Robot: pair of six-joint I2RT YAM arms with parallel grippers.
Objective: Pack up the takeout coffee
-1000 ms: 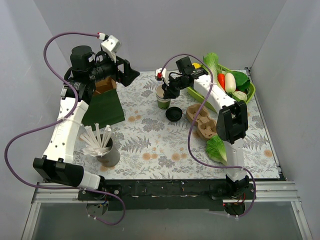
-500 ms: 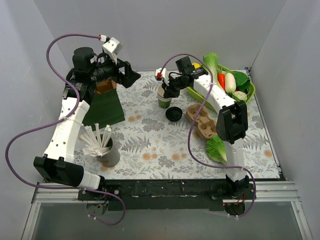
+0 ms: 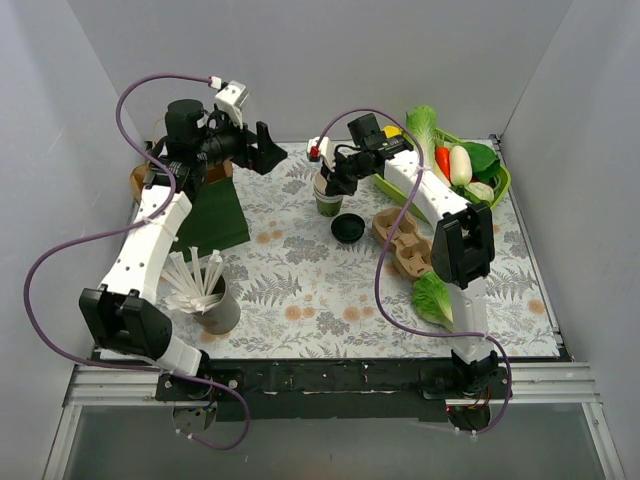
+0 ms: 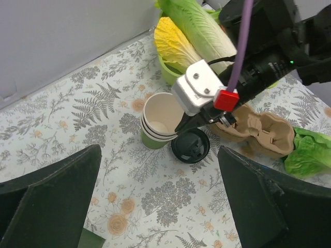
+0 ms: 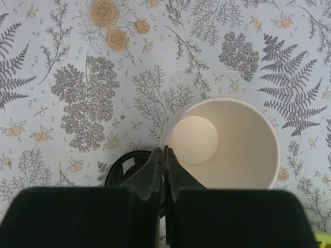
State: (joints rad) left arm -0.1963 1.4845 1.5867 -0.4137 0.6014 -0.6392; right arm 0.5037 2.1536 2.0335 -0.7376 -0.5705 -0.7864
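The takeout coffee cup (image 3: 326,203) stands upright and empty at the back middle of the floral mat, cream above and green below. Its flat black lid (image 3: 348,229) lies right beside it. My right gripper (image 3: 330,188) is shut on the cup's rim: in the right wrist view one finger sits inside the cup (image 5: 223,143), the other outside, above the lid (image 5: 125,166), with the gripper (image 5: 164,153) pinching the wall. The left wrist view shows the cup (image 4: 159,122), the lid (image 4: 190,148) and the right gripper (image 4: 184,126). My left gripper (image 3: 272,153) hangs open at the back left, its fingers wide apart with nothing between them (image 4: 160,206).
A brown pulp two-hole tray (image 3: 403,243) lies right of the lid. A grey cup of white sticks (image 3: 216,306) stands near the front left. A dark green bag (image 3: 210,215) lies at the left. A green basket of vegetables (image 3: 497,187) sits at the back right, and a lettuce leaf (image 3: 435,298) lies front right.
My right gripper has closed on the cup's rim. The left arm has lowered its gripper a little, still open.
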